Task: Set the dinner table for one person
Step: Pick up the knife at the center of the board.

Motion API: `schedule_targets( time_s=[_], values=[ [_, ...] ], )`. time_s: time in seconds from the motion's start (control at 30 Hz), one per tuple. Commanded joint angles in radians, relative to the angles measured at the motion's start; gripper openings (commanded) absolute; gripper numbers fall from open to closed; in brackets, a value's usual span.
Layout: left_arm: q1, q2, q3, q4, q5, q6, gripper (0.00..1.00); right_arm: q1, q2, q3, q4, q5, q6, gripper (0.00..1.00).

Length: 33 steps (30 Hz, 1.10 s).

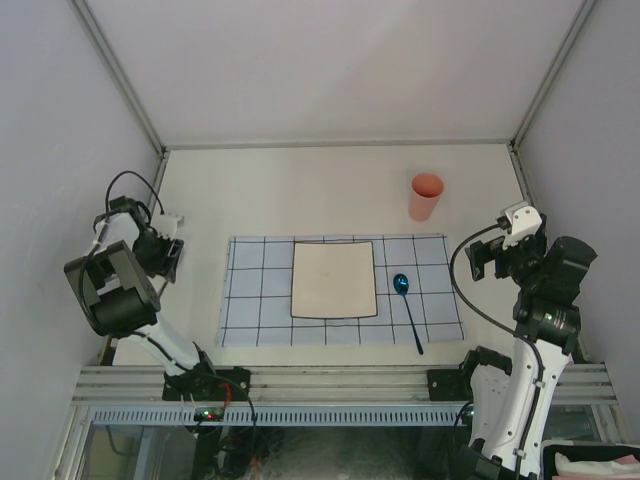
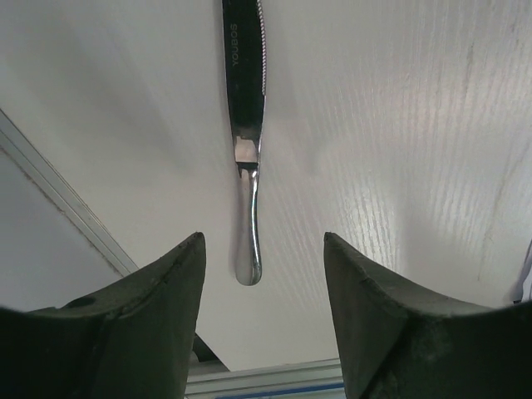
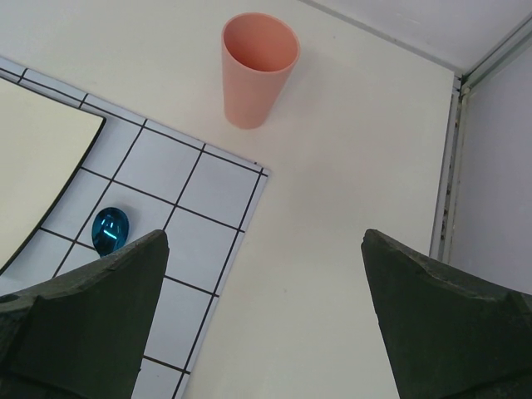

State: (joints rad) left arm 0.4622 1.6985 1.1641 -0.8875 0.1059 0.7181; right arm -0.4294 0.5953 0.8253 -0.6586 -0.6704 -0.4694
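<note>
On the off-white dinner table (image 1: 300, 190) lies a light-blue checked cloth (image 1: 250, 300) with a square cream plate (image 1: 334, 279) on it. A blue spoon (image 1: 407, 305) lies to the right of the plate, and a pink cup (image 1: 426, 196) stands upright beyond the cloth's far right corner. In the left wrist view a steel knife (image 2: 247, 125) lies flat on the table. My left gripper (image 2: 262, 241) is open, and the knife's handle end lies untouched between its fingers. My right gripper (image 3: 264, 237) hangs open and empty over bare table, right of the cloth.
Grey metal rails (image 1: 130, 90) and pale walls close in the table on the left, right and back. The left gripper (image 1: 172, 262) sits near the left rail, left of the cloth. The right gripper (image 1: 485, 262) is near the right wall.
</note>
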Motion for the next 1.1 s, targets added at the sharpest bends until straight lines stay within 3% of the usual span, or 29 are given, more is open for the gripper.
schedule_targets(
  time_s=[0.0, 0.77, 1.07],
  values=[
    [-0.005, 0.016, -0.006, 0.038, -0.011, 0.009, 0.63, 0.002, -0.009, 0.010, 0.013, -0.004, -0.011, 1.00],
    [-0.011, 0.172, 0.057, 0.023, -0.085, 0.005, 0.55, -0.008, -0.003, 0.012, 0.005, -0.020, -0.014, 1.00],
    [-0.026, 0.201, 0.086, -0.017, -0.101, -0.005, 0.42, -0.011, -0.002, 0.011, 0.005, -0.023, -0.015, 1.00]
  ],
)
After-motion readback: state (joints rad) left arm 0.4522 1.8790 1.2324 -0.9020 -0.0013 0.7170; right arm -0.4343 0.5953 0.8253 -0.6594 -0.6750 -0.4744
